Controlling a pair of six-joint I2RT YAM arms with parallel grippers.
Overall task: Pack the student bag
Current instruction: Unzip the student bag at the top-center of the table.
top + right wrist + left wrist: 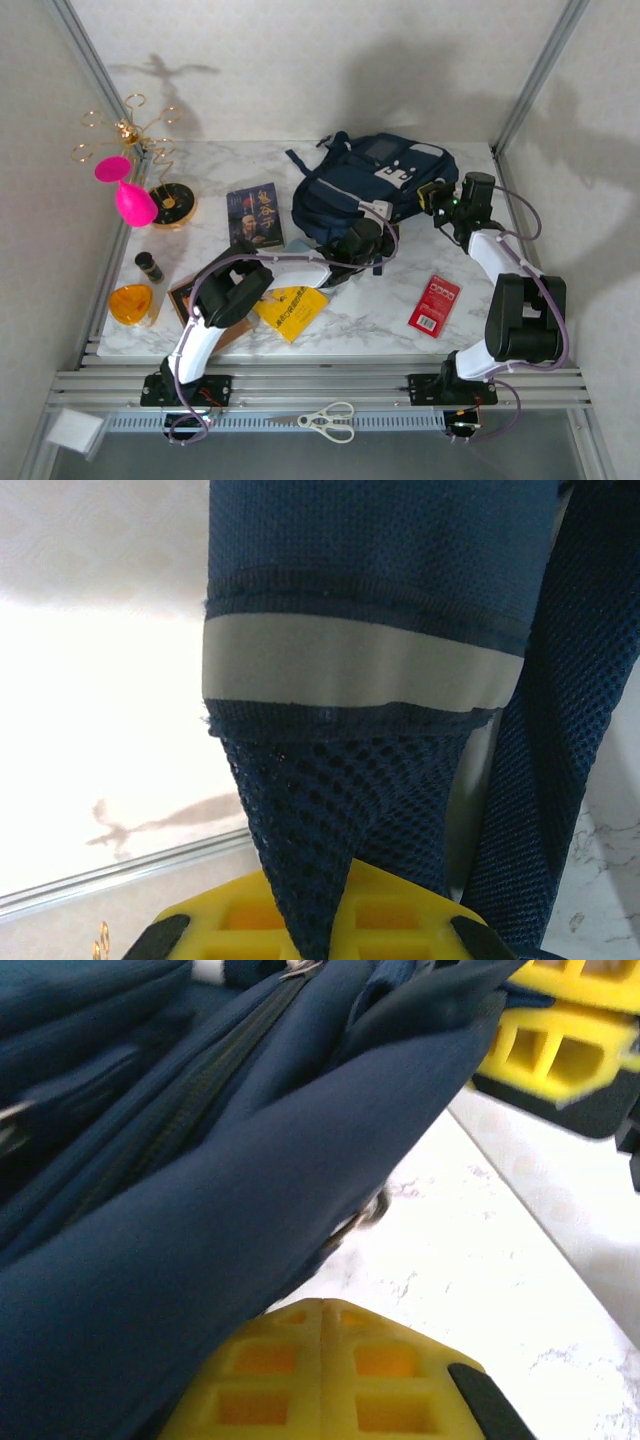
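Observation:
The student bag [372, 180], a large navy backpack with white patches, lies at the back middle of the marble table. My left gripper [367, 239] is at the bag's near edge. In the left wrist view its yellow fingers [322, 1308] are pressed shut with a bare seam, and a fold of the bag [200, 1220] lies against the left finger. My right gripper [433, 196] is at the bag's right side. It [322, 885] is shut on a wedge of navy mesh [330, 800] below a pale stripe [360, 665].
A book [255, 215] lies left of the bag, a yellow packet [290, 310] under the left arm and a red packet [434, 304] at the near right. A gold stand [135, 135], pink object [130, 198], small bottle [149, 266] and orange dish [132, 303] line the left side. Scissors [330, 420] lie below the table edge.

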